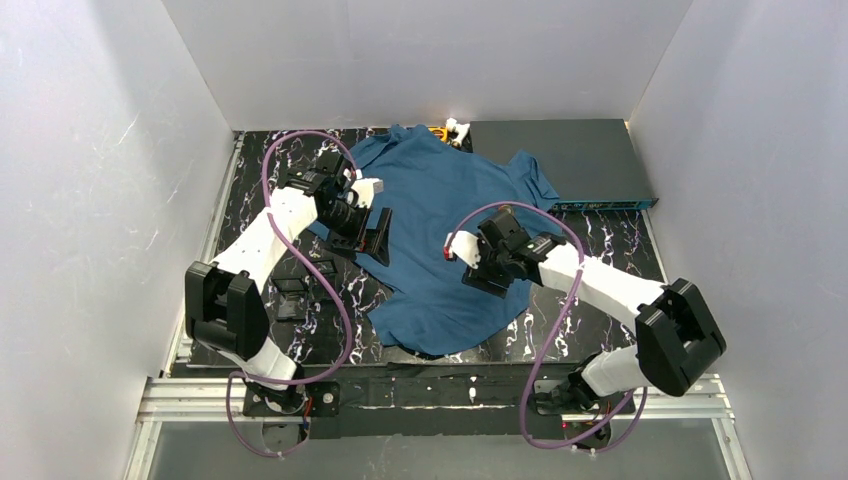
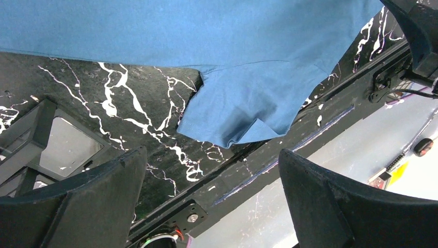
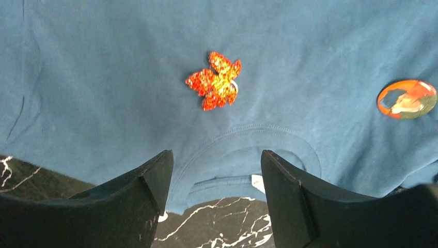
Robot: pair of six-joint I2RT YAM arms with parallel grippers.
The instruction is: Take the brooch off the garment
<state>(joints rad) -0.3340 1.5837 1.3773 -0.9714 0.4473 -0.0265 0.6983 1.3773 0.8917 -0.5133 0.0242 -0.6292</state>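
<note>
The garment, a dark teal-blue T-shirt, lies spread on the black marbled table. In the right wrist view a glittery red-orange leaf-shaped brooch is pinned to the cloth above the collar. A round orange badge sits on the cloth to its right. My right gripper is open and empty, hovering over the collar, short of the brooch; from above it is over the shirt's middle. My left gripper is open and empty, above the table near a sleeve; from above it is at the shirt's left edge.
A flat dark box lies at the back right, touching the shirt. A small orange and white object sits at the back edge. Small black frames lie on the table left of the shirt. White walls enclose three sides.
</note>
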